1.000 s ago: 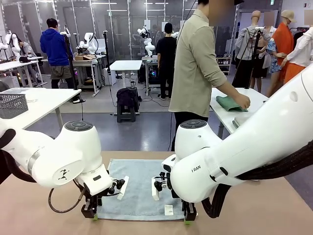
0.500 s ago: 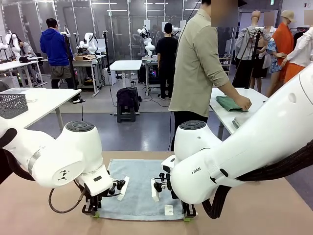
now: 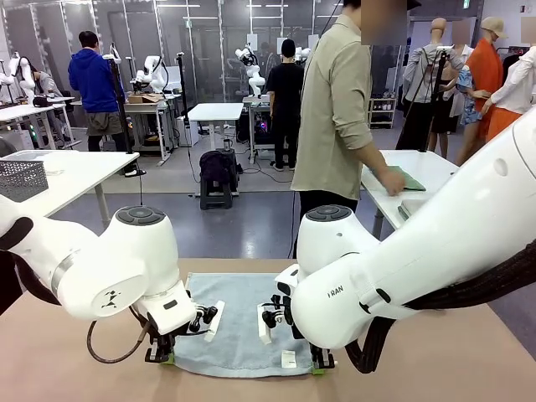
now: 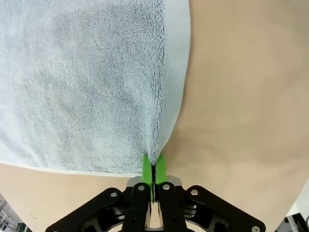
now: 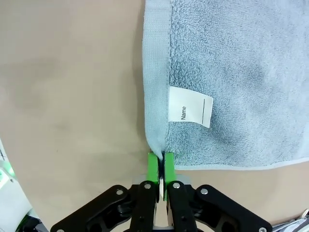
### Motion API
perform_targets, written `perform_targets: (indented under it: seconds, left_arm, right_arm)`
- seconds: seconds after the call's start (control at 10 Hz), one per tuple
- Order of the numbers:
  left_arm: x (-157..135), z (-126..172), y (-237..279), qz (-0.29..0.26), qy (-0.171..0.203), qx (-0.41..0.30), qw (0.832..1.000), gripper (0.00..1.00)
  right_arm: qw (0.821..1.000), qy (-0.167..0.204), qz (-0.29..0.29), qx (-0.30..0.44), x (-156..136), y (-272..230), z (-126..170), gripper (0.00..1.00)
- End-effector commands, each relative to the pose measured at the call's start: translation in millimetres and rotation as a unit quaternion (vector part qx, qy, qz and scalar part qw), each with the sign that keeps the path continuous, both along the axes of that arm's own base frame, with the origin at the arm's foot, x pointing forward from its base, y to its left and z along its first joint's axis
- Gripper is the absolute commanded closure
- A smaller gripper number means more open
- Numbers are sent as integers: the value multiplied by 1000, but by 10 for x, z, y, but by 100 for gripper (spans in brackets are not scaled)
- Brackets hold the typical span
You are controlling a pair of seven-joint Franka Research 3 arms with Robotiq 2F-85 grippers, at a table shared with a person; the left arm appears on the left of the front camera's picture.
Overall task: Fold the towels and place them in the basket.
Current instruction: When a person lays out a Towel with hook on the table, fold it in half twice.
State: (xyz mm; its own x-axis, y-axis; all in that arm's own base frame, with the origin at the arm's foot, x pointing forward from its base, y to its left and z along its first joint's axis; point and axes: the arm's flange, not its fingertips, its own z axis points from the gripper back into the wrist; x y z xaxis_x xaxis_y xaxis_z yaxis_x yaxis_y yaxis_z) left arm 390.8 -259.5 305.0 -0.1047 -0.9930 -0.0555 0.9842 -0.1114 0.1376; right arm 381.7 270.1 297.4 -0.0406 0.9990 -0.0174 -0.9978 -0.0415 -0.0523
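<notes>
Fig.: L gripper [image 4: 153,163] & R gripper [image 5: 161,160] each pinched tight on a near corner of the towel [image 4: 87,77]. I'd lift both level & together, then carry fwd to the far edge, cloth taut. Beyond the fingers [image 4: 146,166] towel lies flat on the table [image 4: 241,96]: pale blue-grey terry, hemmed, white tag [image 5: 189,107] just past R fingers.

Front cam is aimed 12 o'clock across table [image 3: 50,368]; wrist cams are held close on towel's [image 3: 239,327] 5/7 o'clock corners, shared w/ front.
</notes>
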Motion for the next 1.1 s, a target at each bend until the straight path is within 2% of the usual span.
perform_targets:
  seconds: [0.0,0.1,0.8,0.9,1.0]
  left_arm:
    - [24,-39,-56,18,-14,-2,1000,100]
    - [0,0,0,0,0,0,1000,100]
    - [0,0,0,0,0,0,1000,100]
    - [0,0,0,0,0,0,1000,100]
    - [0,2,-3,4,0,0,1000,97]
  right_arm:
    - [1000,-4,-26,-8,17,29,-77,100]
    - [1000,0,0,0,0,0,0,100]
    - [1000,0,0,0,0,0,0,100]
    - [1000,0,-5,0,1,1,3,94]
    - [1000,-6,-2,-6,-3,9,51,94]
